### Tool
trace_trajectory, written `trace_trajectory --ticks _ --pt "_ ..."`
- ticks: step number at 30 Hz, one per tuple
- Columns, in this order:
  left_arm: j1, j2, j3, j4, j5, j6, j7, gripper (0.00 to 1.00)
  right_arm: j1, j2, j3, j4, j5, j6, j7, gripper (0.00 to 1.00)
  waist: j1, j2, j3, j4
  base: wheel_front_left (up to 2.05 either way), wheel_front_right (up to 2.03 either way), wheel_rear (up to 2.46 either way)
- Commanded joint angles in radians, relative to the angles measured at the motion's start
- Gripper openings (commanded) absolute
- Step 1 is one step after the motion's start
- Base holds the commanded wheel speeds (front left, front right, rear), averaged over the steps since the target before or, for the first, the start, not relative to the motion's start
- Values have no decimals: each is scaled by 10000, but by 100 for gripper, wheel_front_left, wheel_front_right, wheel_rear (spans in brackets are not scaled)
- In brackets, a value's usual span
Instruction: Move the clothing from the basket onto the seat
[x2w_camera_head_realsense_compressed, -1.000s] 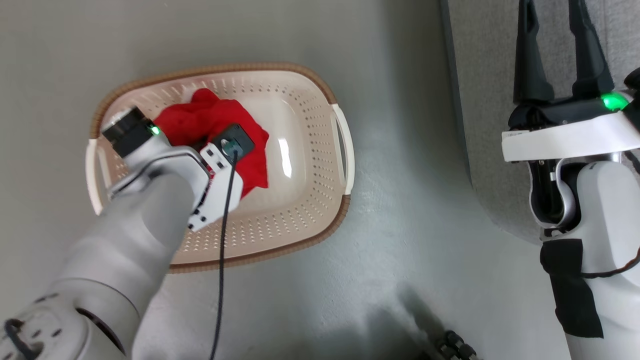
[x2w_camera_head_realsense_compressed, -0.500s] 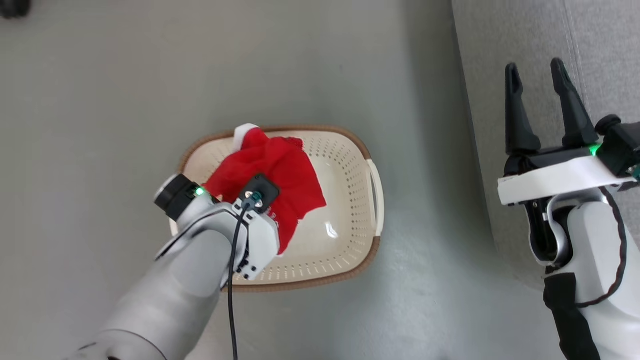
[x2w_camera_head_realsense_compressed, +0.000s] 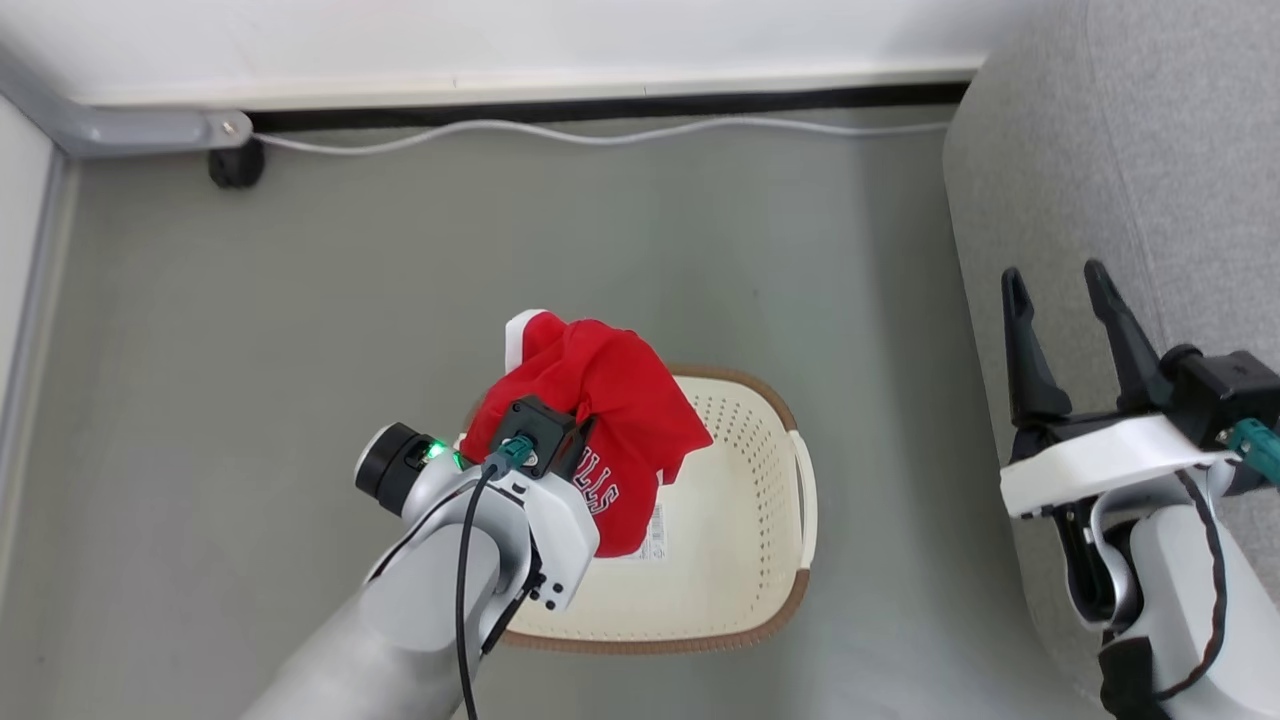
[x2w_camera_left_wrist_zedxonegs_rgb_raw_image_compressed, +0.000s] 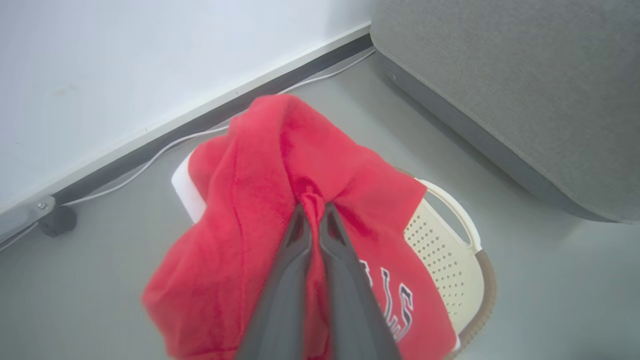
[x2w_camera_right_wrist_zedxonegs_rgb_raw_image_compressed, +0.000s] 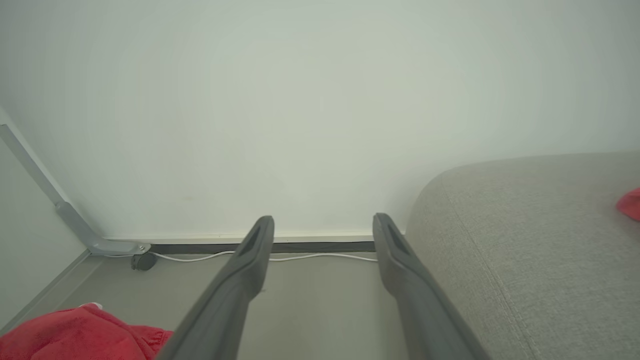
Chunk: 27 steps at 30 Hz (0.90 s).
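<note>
Red and bunched, the jersey (x2w_camera_head_realsense_compressed: 610, 390) is hanging over the cream laundry basket (x2w_camera_head_realsense_compressed: 765, 590), white lettering showing. The left gripper (x2w_camera_left_wrist_zedxonegs_rgb_raw_image_compressed: 314, 209) is pinching a fold of it between fully closed fingers. The right gripper (x2w_camera_head_realsense_compressed: 1053, 272) is hovering wide open and empty beside the grey sofa (x2w_camera_head_realsense_compressed: 1130, 150), where more red cloth (x2w_camera_right_wrist_zedxonegs_rgb_raw_image_compressed: 631, 204) is lying.

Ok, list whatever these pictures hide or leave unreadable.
- Jersey lettering: left wrist view, left gripper covers its start.
- Basket label: head view, too small, half under jersey.
- Red cloth on sofa: right wrist view, cut by right edge.
</note>
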<state>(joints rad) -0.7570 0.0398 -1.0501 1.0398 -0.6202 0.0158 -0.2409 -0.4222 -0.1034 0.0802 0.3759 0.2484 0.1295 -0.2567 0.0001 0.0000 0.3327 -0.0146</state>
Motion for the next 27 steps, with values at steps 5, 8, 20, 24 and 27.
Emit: trace_trajectory --ticks 5,8,20,24,27 --pt "340 105 945 -1027 -474 388 -202 0 701 -98 327 120 -25 12 -51 100 -1 0 -1253 355 0 0 0" --pt "517 107 1627 -1547 -394 547 -205 0 928 -75 372 233 -37 12 -51 100 -1 0 -1552 368 0 0 0" --pt "1134 227 3697 -3511 482 545 -207 0 1332 73 386 339 -148 12 -51 100 -1 0 -2128 453 0 0 0" --pt "1303 198 4183 -4044 589 355 -207 0 1469 125 386 381 -155 12 -51 100 -1 0 -2316 497 0 0 0" --pt "1370 174 4417 -4476 723 261 -207 0 1572 154 367 394 -155 12 -51 100 -1 0 -2427 545 0 0 0"
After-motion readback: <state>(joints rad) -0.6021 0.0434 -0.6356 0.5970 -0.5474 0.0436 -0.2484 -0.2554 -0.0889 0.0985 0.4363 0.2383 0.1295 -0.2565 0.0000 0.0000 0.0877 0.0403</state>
